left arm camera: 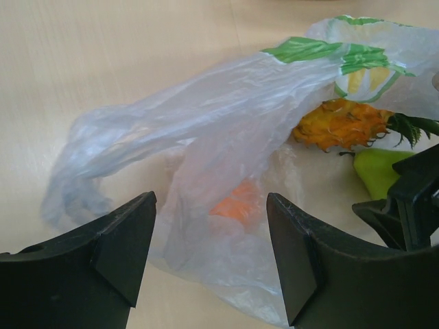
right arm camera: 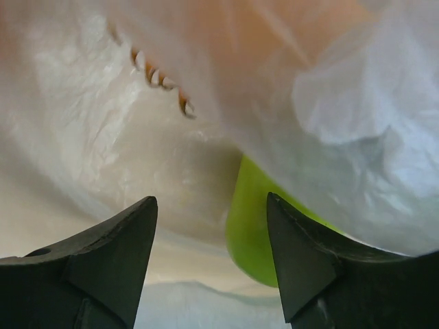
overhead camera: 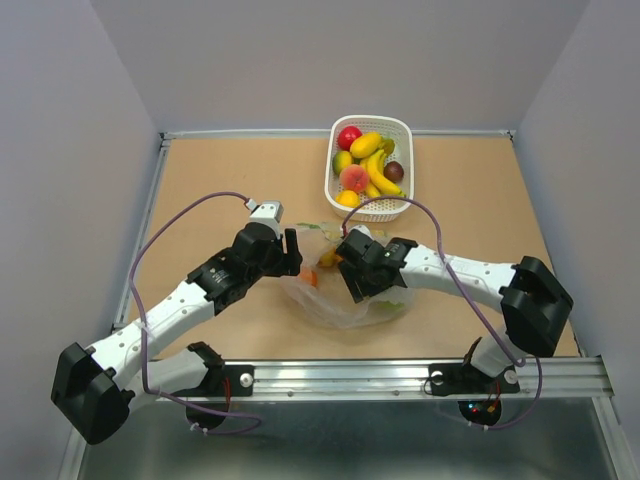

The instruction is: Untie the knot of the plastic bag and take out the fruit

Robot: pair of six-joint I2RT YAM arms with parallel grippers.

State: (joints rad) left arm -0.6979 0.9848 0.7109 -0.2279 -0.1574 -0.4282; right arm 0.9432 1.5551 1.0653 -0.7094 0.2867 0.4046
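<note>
Noted: plastic bag (overhead camera: 340, 305) on tabletop (overhead camera: 220, 180), between your tools. Left tool (left arm camera: 211, 205) open, empty. Right tool (right arm camera: 211, 205) open, green fruit (right arm camera: 250, 233) just ahead. Close on fruit, not film.

The plastic bag (overhead camera: 335, 305) lies slack and crumpled a little in front of the white basket (overhead camera: 407, 150), not touching it. It is thin and clear, with green and yellow prints. An orange fruit (left arm camera: 236, 205) shows dimly through the film. A small pineapple (left arm camera: 339, 125) lies on its side, and a green fruit (left arm camera: 381, 171) lies just beside its leafy crown. The knot I cannot make out.
</note>
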